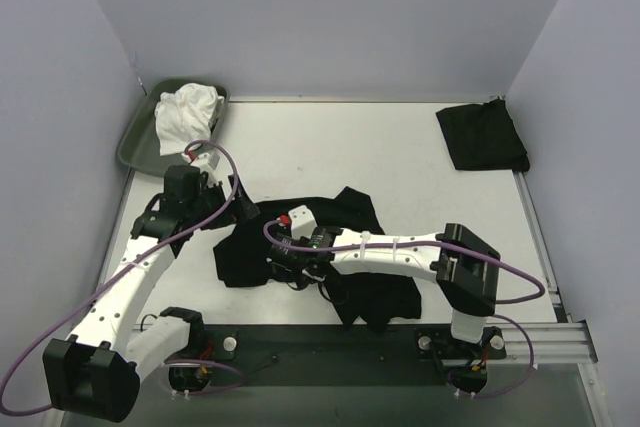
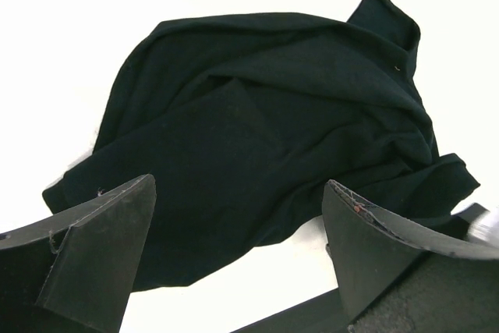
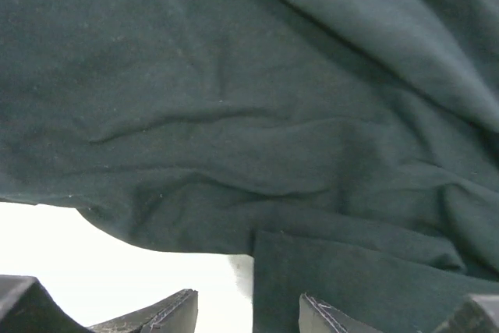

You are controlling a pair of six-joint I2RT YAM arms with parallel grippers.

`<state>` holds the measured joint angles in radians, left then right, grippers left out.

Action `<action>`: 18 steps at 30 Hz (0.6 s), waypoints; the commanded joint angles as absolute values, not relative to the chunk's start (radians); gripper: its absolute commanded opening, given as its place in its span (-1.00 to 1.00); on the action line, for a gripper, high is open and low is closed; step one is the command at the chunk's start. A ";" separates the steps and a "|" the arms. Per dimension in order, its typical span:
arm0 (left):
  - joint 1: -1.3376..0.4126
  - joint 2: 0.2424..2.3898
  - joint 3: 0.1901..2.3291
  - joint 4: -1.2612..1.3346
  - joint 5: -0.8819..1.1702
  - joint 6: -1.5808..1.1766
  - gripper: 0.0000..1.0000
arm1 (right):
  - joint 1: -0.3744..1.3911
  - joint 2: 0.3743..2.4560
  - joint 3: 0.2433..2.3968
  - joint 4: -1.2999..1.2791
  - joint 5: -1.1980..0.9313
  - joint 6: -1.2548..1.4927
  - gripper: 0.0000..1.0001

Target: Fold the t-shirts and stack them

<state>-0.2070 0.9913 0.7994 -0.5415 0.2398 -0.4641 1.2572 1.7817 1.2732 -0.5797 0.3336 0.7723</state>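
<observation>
- The left fingers (image 2: 101, 247) stand released, wide apart; the crumpled black t-shirt (image 2: 257, 130) lies on the white desk (image 2: 93, 29) just ahead of and between them
- The right fingers (image 3: 327, 319) are half-closed over the shirt's edge; whether they pinch cloth cannot be told
- The shirt looks soft, thin, light and limp, so it should sag and bunch; a corner or shoulder seam seems the best hold
- Only the top view shows a folded black t-shirt (image 1: 482, 137) far right of the right fingers, and a tray (image 1: 135, 142) with white cloth (image 1: 185, 112) beyond the left fingers; the wrist views alone show the wrinkles
</observation>
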 commanded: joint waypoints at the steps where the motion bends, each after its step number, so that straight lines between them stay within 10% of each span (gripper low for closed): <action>1: -0.193 0.965 0.796 -0.519 0.242 -0.449 0.95 | 1.253 1.822 1.284 -0.560 0.316 0.775 0.05; 18: -0.169 0.959 0.784 -0.512 0.264 -0.433 0.95 | 1.141 1.827 1.203 -0.491 0.316 0.758 -0.18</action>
<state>-0.1795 0.9760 0.7883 -0.5415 0.2447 -0.4503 1.1500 1.8523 1.2240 -0.4770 0.3054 0.7677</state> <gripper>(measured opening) 0.975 0.420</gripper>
